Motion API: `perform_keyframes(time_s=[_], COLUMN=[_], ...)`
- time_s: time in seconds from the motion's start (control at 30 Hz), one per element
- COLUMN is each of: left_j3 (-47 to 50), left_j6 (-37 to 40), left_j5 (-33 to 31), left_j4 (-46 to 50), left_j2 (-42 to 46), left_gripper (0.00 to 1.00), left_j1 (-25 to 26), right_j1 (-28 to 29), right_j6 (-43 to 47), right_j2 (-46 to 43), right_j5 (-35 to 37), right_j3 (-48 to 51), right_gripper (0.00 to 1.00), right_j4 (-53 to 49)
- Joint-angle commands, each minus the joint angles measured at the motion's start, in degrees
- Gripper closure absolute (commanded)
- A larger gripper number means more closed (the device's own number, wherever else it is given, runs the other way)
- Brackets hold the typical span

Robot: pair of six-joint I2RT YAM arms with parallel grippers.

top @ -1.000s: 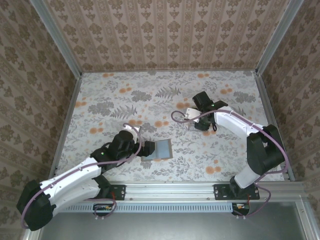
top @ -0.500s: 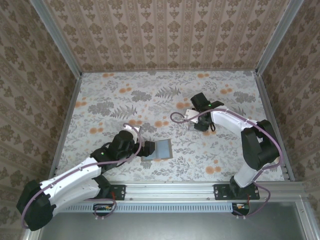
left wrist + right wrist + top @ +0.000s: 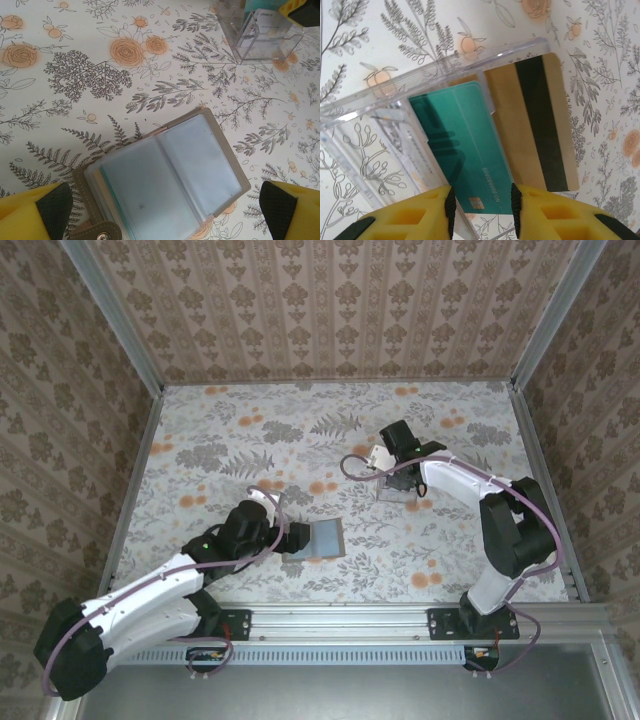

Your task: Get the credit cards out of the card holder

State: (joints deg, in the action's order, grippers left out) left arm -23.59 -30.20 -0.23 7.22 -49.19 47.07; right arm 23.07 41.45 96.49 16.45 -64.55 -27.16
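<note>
The card holder (image 3: pixel 324 537) (image 3: pixel 165 180) lies open and flat on the table, taupe outside with bluish clear sleeves inside. My left gripper (image 3: pixel 295 539) (image 3: pixel 165 212) hovers over it, open wide, one fingertip at each side of it and nothing held. At the back right, my right gripper (image 3: pixel 392 470) (image 3: pixel 482 210) is part open over the near end of a green credit card (image 3: pixel 465 150). The card's far end is tilted into a clear plastic box (image 3: pixel 397 487) (image 3: pixel 380 125). A gold credit card (image 3: pixel 535 125) with a black stripe lies right beside the green one.
The clear box (image 3: pixel 262 30) stands beyond the holder's far right corner, with a white card inside. The floral table cover (image 3: pixel 230 440) runs to patterned walls on three sides. A metal rail (image 3: pixel 340 618) borders the near edge.
My right gripper has shifted slightly toward the far side and left, over the clear box. The left arm and the card holder have not moved.
</note>
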Motion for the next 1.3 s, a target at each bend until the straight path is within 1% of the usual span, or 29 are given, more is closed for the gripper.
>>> perform_keyframes(time_s=[0.0, 0.1, 0.17, 0.23, 0.27, 0.3, 0.37, 0.53, 0.57, 0.6, 0.67, 0.7, 0.8, 0.87, 0.9, 1.03, 1.1, 1.13, 1.27], left_j3=[0.0, 0.0, 0.0, 0.0, 0.1, 0.2, 0.4, -1.4, -1.7, -1.9, -2.1, -2.2, -1.7, -1.3, -1.1, 0.6, 0.8, 0.8, 0.5], left_j6=[0.2, 0.3, 0.4, 0.4, 0.5, 0.4, 0.6, -0.8, -1.5, -2.3, -4.7, -5.8, -9.4, -11.7, -12.6, -15.4, -15.9, -15.9, -16.4], left_j5=[0.4, 0.2, -0.2, -1.1, -1.5, -1.9, -2.1, -2.0, -1.9, -1.7, -1.3, -0.9, 0.1, 0.2, 0.2, 0.2, 0.3, 0.2, -0.6], left_j4=[-0.6, -0.5, -0.5, -0.2, -0.2, -0.3, -0.6, 1.5, 2.2, 2.6, 4.1, 4.8, 7.0, 8.6, 9.2, 10.0, 9.6, 9.5, 8.6], left_j2=[-0.2, -0.4, -0.5, -0.5, -0.5, -0.5, -0.9, -3.1, -3.2, -3.1, -2.7, -2.5, -1.8, -1.3, -0.9, 0.6, 0.6, 0.5, -0.6], left_gripper=[0.00, 0.00, 0.00, 0.00, 0.00, 0.00, 0.00, 0.01, 0.01, 0.02, 0.04, 0.08, 0.18, 0.22, 0.23, 0.25, 0.27, 0.31, 0.37], left_j1=[-0.6, -0.6, -0.6, -0.7, -0.8, -0.8, -0.8, -0.9, -1.0, -0.8, -0.8, -0.8, -0.5, -0.1, 0.0, 0.5, 0.9, 1.2, 2.5], right_j1=[-0.4, -0.2, 0.2, 0.7, 1.3, 1.8, 3.1, 5.4, 6.0, 6.9, 9.5, 10.8, 15.2, 17.8, 18.9, 23.2, 24.7, 25.2, 26.3], right_j6=[-3.3, -7.2, -11.8, -17.8, -22.3, -25.7, -33.0, -49.9, -52.3, -54.3, -58.5, -60.4, -66.8, -71.3, -73.1, -79.0, -80.7, -81.3, -82.4], right_j2=[-4.0, -8.2, -11.6, -14.5, -15.9, -16.4, -20.3, -25.0, -25.5, -25.9, -26.6, -26.9, -26.3, -24.2, -23.2, -18.4, -16.4, -14.8, -11.9], right_j5=[0.1, -2.3, -4.6, -6.4, -6.9, -8.2, -11.5, -16.8, -18.1, -18.5, -19.2, -19.3, -20.6, -20.8, -20.8, -20.3, -19.3, -18.6, -16.6], right_j3=[-1.6, -1.0, -0.5, -0.5, -0.7, -1.1, -1.2, 2.4, 3.6, 4.7, 8.7, 10.5, 16.7, 19.2, 20.1, 23.5, 23.9, 23.8, 23.9], right_gripper=[0.60, 0.59, 0.59, 0.59, 0.58, 0.57, 0.56, 0.62, 0.65, 0.66, 0.66, 0.67, 0.69, 0.73, 0.75, 0.75, 0.76, 0.77, 0.77], right_j4=[0.1, 0.0, 0.0, -0.6, -1.0, -1.6, -1.8, -0.4, 0.0, 0.5, 3.5, 5.3, 12.1, 15.5, 17.0, 23.5, 24.9, 24.6, 24.5])
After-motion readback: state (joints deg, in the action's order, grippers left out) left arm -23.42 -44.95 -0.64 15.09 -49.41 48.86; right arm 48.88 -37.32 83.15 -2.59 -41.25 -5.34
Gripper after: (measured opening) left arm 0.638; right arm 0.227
